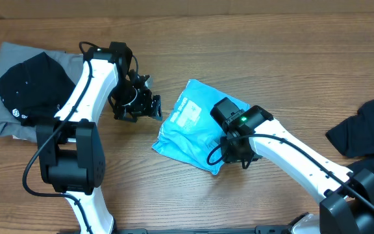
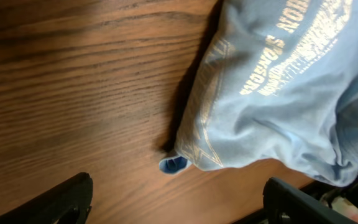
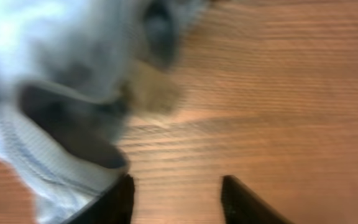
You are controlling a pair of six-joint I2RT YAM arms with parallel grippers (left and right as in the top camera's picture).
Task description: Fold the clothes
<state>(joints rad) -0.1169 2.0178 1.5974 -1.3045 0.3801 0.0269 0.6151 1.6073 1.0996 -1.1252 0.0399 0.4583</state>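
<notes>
The shirt (image 1: 188,127) lies folded, left gripper (image 1: 147,107) just beside its left edge, right gripper (image 1: 234,151) seemingly over its right corner.

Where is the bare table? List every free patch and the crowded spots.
Bare wood runs along the far edge above the light-blue T-shirt, and between that shirt and the black garment at right. The near strip between left arm and right arm is free too. Crowded: the shirt's sides, where the left gripper and right gripper sit.
</notes>
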